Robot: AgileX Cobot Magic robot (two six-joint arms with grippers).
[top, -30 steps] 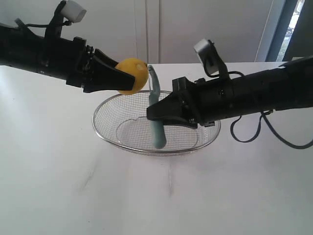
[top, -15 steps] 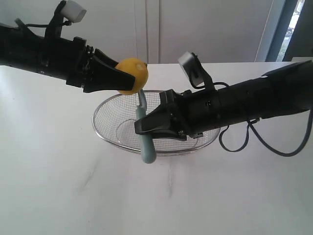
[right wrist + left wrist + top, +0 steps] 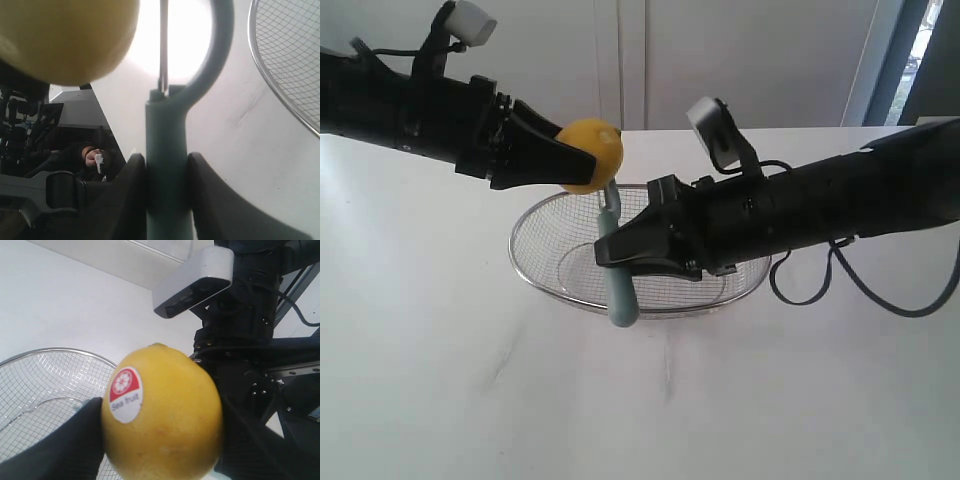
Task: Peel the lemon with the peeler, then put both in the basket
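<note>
The yellow lemon (image 3: 598, 148) hangs above the far left rim of the wire basket (image 3: 513, 243), and my left gripper (image 3: 582, 162) is shut on it. In the left wrist view the lemon (image 3: 165, 415) fills the gap between the black fingers (image 3: 65, 445), its red-and-white sticker (image 3: 125, 394) facing the camera. My right gripper (image 3: 612, 250) is shut on the teal peeler (image 3: 618, 290), which stands nearly upright with its blade head just under the lemon. In the right wrist view the peeler handle (image 3: 166, 165) is pinched between both fingers (image 3: 131, 190), with the lemon (image 3: 65, 35) close beside the looped blade.
The basket (image 3: 290, 60) stands on a white table (image 3: 470, 380) and holds nothing. The right arm's cable (image 3: 820, 280) loops down to the table at the right. A white wall and cabinet doors lie behind.
My right gripper has carried the peeler leftwards, from beside the lemon to just below it, with the handle end now over the basket's near rim. The left arm and the lemon have stayed still.
</note>
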